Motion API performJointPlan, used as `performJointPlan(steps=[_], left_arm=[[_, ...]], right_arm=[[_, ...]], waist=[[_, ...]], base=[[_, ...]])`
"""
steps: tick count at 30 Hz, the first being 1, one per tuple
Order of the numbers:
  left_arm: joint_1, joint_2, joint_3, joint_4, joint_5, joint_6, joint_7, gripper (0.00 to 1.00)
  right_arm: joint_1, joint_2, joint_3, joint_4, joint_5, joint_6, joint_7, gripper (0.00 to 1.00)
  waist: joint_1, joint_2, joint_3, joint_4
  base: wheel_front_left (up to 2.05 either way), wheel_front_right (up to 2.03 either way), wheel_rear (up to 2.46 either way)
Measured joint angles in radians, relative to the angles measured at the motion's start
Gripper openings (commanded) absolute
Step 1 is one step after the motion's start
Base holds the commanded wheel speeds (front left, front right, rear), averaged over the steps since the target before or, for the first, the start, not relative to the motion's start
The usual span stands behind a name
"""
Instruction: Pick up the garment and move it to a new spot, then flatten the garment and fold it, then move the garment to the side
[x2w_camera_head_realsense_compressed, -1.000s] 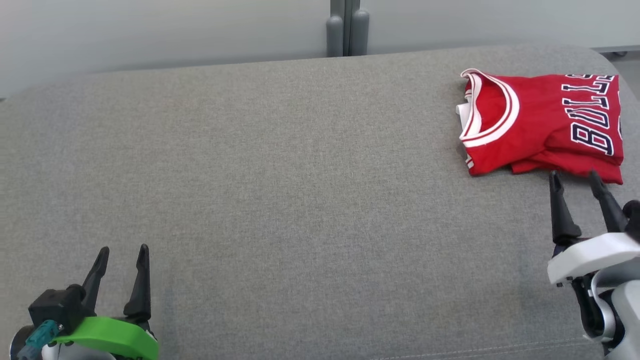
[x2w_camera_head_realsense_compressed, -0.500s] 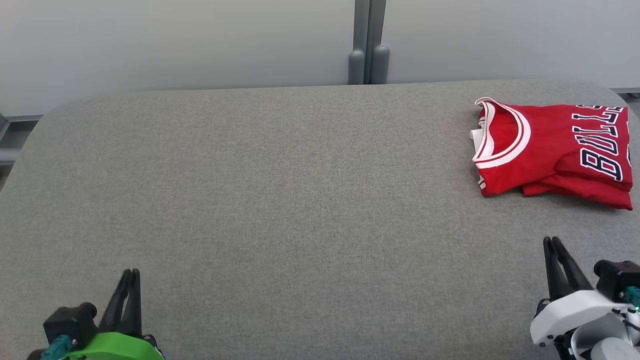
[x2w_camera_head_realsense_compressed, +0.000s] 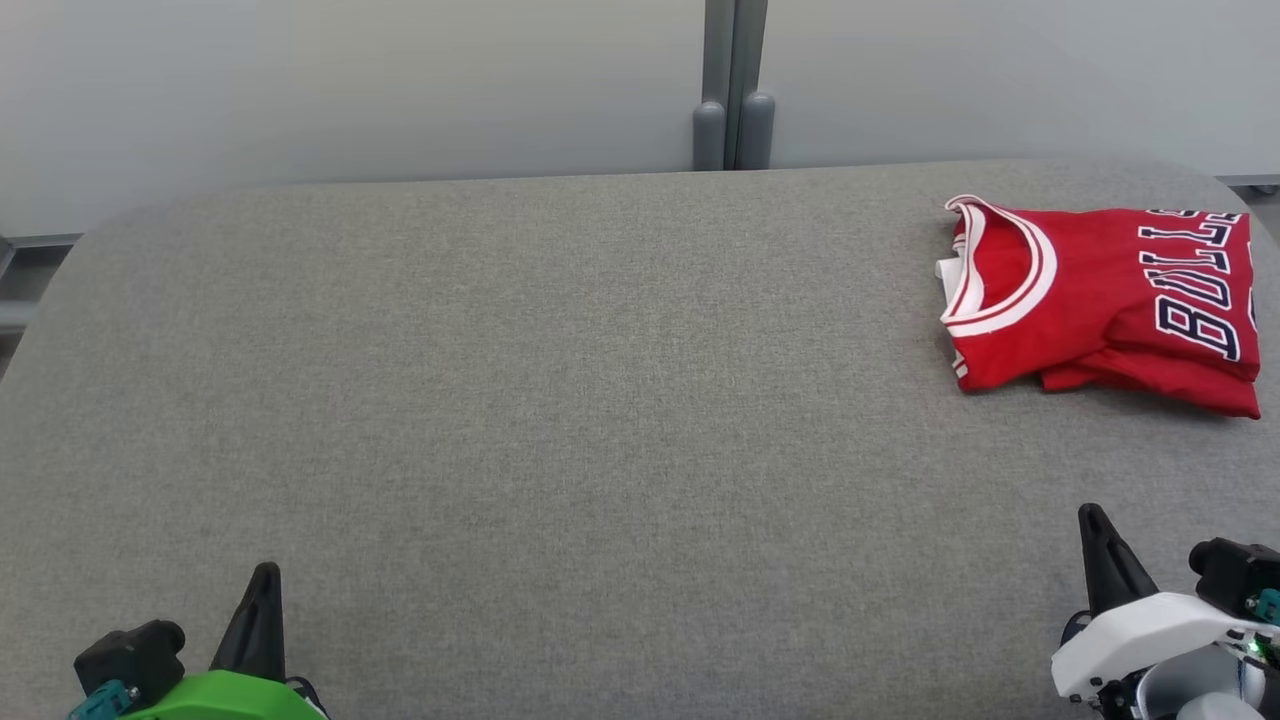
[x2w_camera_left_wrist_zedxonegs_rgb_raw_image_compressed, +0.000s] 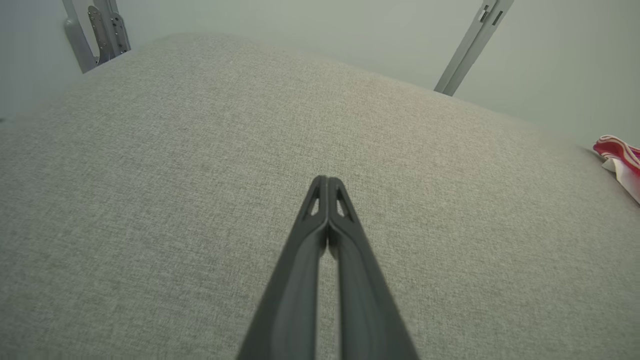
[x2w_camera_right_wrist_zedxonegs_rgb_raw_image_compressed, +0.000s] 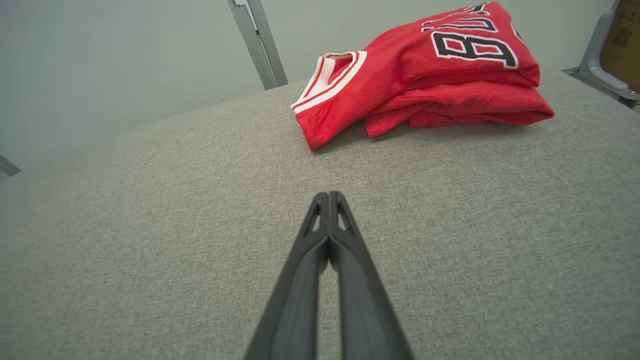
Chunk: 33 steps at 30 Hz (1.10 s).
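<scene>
The garment (x2w_camera_head_realsense_compressed: 1100, 295) is a red basketball jersey with white-trimmed collar and dark lettering, lying folded at the far right of the grey padded table (x2w_camera_head_realsense_compressed: 560, 380). From the right wrist it appears as a folded stack, the garment (x2w_camera_right_wrist_zedxonegs_rgb_raw_image_compressed: 425, 70), ahead and to the right of my right gripper (x2w_camera_right_wrist_zedxonegs_rgb_raw_image_compressed: 328, 195), well apart from it. That right gripper (x2w_camera_head_realsense_compressed: 1092, 515) rests low at the near right, shut with nothing in it. My left gripper (x2w_camera_head_realsense_compressed: 265, 572) sits at the near left, also shut and empty, its tips (x2w_camera_left_wrist_zedxonegs_rgb_raw_image_compressed: 326, 180) pressed together above bare fabric. The jersey's collar edge (x2w_camera_left_wrist_zedxonegs_rgb_raw_image_compressed: 617, 152) shows at that view's right border.
A grey upright post (x2w_camera_head_realsense_compressed: 733, 90) stands behind the table's far edge against a pale wall. The table's rounded corners fall away at the far left and far right. A metal bracket and cardboard (x2w_camera_right_wrist_zedxonegs_rgb_raw_image_compressed: 612, 50) lie beyond the right edge.
Both grippers went from open to shut and drew back toward me; the right one pulled away from the jersey's near edge. The camera shifted, so the whole scene sits lower in the picture.
</scene>
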Motion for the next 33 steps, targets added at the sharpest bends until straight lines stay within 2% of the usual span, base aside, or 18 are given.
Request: performJointPlan(steps=[33], left_arm=[[-0.026, -0.040, 0.076, 0.003, -0.338, -0.035, 0.114, 0.00]], right_arm=[[-0.046, 0.068, -0.109, 0.006, 0.363, 0.073, 0.106, 0.00]], waist=[[0.0000, 0.0001, -0.004, -0.012]], base=[[0.00, 0.00, 0.00]])
